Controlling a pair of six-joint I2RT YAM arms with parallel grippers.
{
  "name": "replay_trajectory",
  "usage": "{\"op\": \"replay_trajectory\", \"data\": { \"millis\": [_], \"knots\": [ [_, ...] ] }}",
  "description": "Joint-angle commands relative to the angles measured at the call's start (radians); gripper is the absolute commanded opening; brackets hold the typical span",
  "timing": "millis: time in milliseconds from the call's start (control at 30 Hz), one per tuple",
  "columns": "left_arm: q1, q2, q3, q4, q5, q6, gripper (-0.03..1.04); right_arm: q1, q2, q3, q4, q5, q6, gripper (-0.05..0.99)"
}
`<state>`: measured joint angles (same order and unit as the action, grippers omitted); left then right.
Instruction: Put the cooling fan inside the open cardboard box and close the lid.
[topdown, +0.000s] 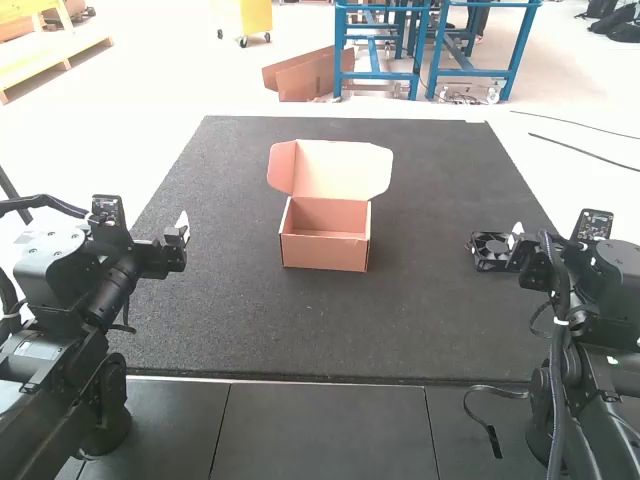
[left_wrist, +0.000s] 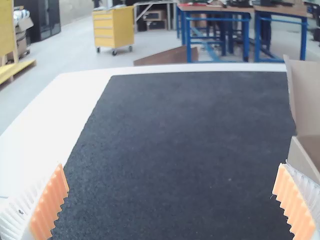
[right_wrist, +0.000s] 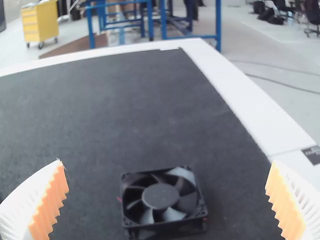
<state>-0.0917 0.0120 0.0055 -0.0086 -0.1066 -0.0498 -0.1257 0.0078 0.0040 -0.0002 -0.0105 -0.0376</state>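
Right gripper (topdown: 517, 245) is held up at the right side of the dark mat (topdown: 250, 300) with its white and orange fingers (right_wrist: 42, 202) spread wide and holding nothing, and the black cooling fan (topdown: 490, 250) lies flat on the mat just in front of them. Left gripper (topdown: 180, 235) sits at the left side of the mat, and its fingers are spread wide and hold nothing too. Well apart from the fan, the cardboard box (topdown: 325, 240) stands in the middle of the mat on the worktop (left_wrist: 50, 125), with its lid (topdown: 330, 168) standing up at the back.
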Motion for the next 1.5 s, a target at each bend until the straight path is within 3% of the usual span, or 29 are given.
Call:
{"op": "replay_trajectory", "data": {
  "millis": [0, 33, 267, 500, 733, 967, 1200, 1300, 1467],
  "knots": [
    [0.003, -0.014, -0.006, 0.006, 0.007, -0.007, 0.97, 0.001, -0.006, -0.004, 0.003, -0.037, 0.005, 0.91],
    [0.003, -0.014, -0.006, 0.009, 0.007, -0.007, 0.97, 0.001, -0.006, -0.004, 0.003, -0.057, 0.008, 0.91],
    [0.004, -0.012, -0.006, 0.018, 0.007, -0.007, 0.97, 0.001, -0.006, -0.004, 0.006, -0.060, 0.035, 0.91],
    [0.009, -0.012, 0.016, 0.202, -0.008, -0.009, 0.97, 0.000, -0.008, 0.014, 0.209, -0.060, 0.053, 0.91],
    [0.000, 0.019, 0.148, 0.199, 0.005, -0.002, 0.97, 0.000, 0.014, 0.123, 0.200, -0.089, 0.053, 0.91],
    [0.006, 0.249, 0.326, 0.185, 0.005, 0.001, 0.97, -0.012, 0.153, 0.269, 0.206, -0.108, 0.047, 0.91],
    [0.006, 0.468, 0.455, 0.208, -0.041, 0.001, 0.97, -0.028, 0.363, 0.508, 0.075, -0.088, 0.053, 0.91],
    [0.006, 0.529, 0.482, 0.203, -0.076, -0.001, 0.97, -0.046, 0.517, 0.651, -0.046, -0.083, 0.097, 0.91],
    [0.001, 0.608, 0.557, 0.130, -0.084, 0.001, 0.97, -0.078, 0.791, 0.850, -0.170, -0.080, 0.169, 0.91]
  ]
}}
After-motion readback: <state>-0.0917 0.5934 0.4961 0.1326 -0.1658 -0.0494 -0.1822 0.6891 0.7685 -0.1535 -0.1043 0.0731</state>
